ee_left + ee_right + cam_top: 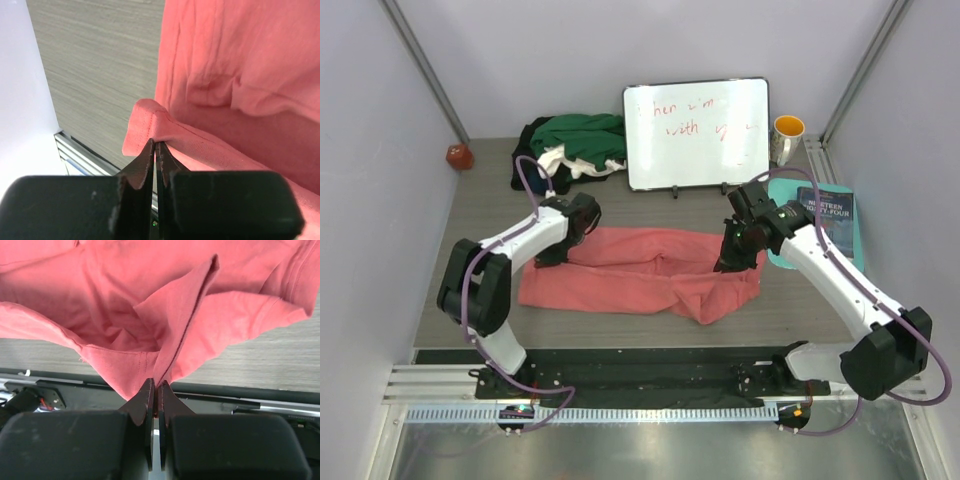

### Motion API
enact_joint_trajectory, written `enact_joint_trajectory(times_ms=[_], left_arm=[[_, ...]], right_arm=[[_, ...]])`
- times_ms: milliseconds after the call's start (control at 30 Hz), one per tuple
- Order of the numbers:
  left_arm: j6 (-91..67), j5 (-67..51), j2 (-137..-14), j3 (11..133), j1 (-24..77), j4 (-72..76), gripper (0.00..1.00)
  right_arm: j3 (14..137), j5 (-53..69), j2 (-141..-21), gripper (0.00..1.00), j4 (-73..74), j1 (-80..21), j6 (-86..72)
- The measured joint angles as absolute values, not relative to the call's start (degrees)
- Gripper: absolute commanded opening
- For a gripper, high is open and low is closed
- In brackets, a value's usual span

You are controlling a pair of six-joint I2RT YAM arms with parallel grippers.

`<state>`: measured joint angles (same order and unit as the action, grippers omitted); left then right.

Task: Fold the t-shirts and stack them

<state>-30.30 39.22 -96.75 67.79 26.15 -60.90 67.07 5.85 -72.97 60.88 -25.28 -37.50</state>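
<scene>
**Both claws pinched on the pink shirt, stretched along the board**

You have the salmon-pink t-shirt (640, 272) lying on the worktop (480, 210) on the near side of the white board (698, 135), apart from it. Its long axis runs parallel to the board's lower edge, and it reaches past the board's left corner.

Your left claw (155, 150) is clamped tight on a hemmed edge of the shirt, out beyond the board's left corner. From the wrist view you can see the stitched hem folded over right at the tips.

Your right claw (156, 387) is squeezed shut on a ridge of doubled cloth, in front of the board's right corner. The fabric fans up and away from the tips.

The end under the board's left side spreads flat and wide. The end under its right side is bunched and rumpled, with a lobe sagging toward you. You can't make out the neck opening, so which way the shirt heads stays uncertain.

The other t-shirts (575, 145), dark green over white and black, sit heaped just beside the board's left edge.
</scene>
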Motion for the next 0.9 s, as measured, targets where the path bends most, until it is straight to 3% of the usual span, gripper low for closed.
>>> enact_joint_trajectory(times_ms=[900], left_arm=[[-27.6, 40.9, -107.8, 74.7, 24.6, -58.1, 0.04]], right_arm=[[71.5, 3.7, -82.7, 0.01, 58.2, -23.5, -31.7]])
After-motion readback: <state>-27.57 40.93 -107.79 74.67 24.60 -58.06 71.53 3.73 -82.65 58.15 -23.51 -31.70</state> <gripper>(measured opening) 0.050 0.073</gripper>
